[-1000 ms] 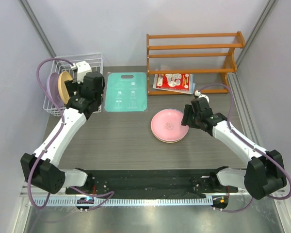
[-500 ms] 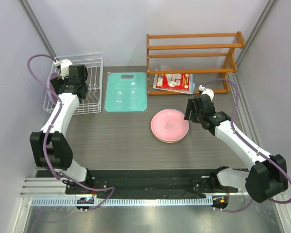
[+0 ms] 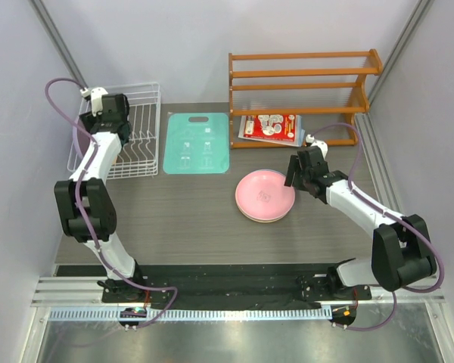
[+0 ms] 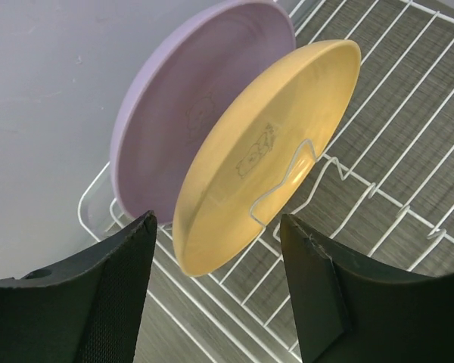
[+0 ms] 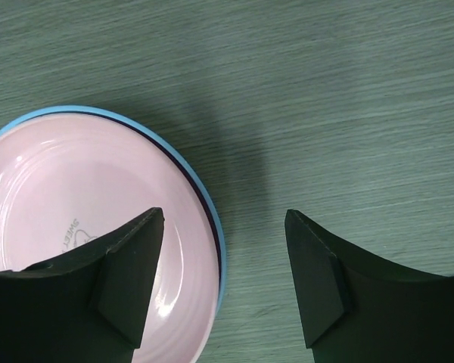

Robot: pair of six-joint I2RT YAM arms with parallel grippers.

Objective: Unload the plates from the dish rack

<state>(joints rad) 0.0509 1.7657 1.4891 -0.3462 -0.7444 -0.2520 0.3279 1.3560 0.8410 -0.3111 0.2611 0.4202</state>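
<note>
My left arm and right arm are white shells with black joints and looping purple cables. Left gripper and right gripper carry black wedge fingers.

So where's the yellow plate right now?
In the left wrist view, the yellow plate stands on edge in the dish rack, right beside the lavender plate.

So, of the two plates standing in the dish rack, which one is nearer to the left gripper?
The yellow plate: it stands in front of the lavender plate, facing the left gripper.
</note>
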